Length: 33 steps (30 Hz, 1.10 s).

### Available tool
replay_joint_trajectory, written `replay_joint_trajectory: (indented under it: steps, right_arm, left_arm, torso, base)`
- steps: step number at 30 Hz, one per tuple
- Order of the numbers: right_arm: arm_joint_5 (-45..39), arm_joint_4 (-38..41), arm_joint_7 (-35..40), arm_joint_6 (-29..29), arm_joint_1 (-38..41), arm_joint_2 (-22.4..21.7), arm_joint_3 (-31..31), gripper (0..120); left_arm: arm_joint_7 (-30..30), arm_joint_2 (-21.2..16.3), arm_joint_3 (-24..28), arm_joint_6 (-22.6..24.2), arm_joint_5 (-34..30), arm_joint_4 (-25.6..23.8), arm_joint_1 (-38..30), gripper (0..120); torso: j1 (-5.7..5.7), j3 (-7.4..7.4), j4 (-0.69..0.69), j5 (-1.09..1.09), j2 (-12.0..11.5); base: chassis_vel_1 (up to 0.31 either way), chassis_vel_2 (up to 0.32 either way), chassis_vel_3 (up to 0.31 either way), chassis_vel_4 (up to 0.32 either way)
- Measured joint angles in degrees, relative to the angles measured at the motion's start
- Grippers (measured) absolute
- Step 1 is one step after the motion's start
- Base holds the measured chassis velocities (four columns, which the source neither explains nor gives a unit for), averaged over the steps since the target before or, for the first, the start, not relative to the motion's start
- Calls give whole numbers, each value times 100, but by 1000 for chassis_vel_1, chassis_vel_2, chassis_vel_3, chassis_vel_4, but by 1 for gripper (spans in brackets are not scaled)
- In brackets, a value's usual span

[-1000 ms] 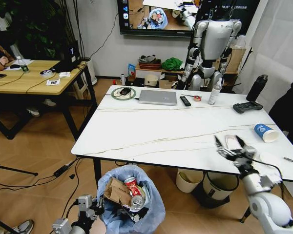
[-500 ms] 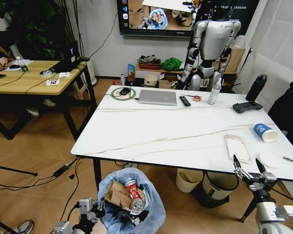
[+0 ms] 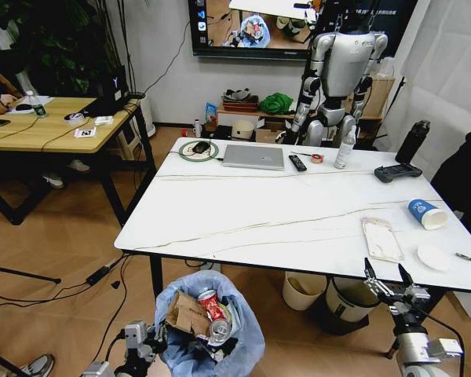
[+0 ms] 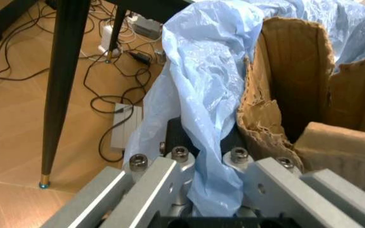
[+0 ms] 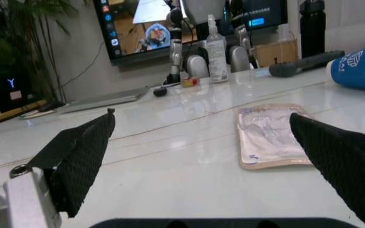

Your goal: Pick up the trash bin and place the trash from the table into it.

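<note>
The trash bin (image 3: 210, 331), lined with a light-blue bag (image 4: 201, 95), hangs near the floor in front of the table (image 3: 282, 216). It holds torn cardboard (image 4: 296, 80) and a red can (image 3: 212, 304). My left gripper (image 3: 147, 339) is shut on the bin's bagged rim, which runs between its fingers (image 4: 150, 183). My right gripper (image 3: 385, 276) stands open at the table's front edge, just short of the clear plastic package (image 3: 381, 238); the right wrist view has the package (image 5: 268, 135) ahead between the spread fingertips (image 5: 84, 142). A blue paper cup (image 3: 426, 214) and a white disc (image 3: 434, 257) lie to the right.
A laptop (image 3: 253, 156), remote (image 3: 297, 162), spray bottle (image 3: 345, 148), black bottle (image 3: 413, 141) and game controller (image 3: 398, 172) line the table's far edge. A cream bin (image 3: 304, 290) and a grey-and-black bin (image 3: 353, 298) stand under it. A wooden desk (image 3: 47, 122) is at the left.
My right gripper has drawn back from over the package and dropped to the table's front edge, still open. The left gripper and the bin have barely shifted.
</note>
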<state>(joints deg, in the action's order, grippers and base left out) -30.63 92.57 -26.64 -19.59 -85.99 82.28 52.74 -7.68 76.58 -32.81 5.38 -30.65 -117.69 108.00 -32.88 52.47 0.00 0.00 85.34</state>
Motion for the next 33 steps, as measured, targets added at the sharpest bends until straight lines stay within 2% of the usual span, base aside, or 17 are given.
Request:
replay_joint_trajectory:
  steps: [33]
  right_arm:
    - [-161, -202, -196, -96, 45, -66, 42, 100]
  left_arm:
    - [-2, 105, 41, -20, 81, 23, 11, 0]
  torso:
    - [0, 0, -1, 0, 0]
  base:
    - [-3, -3, 3, 2]
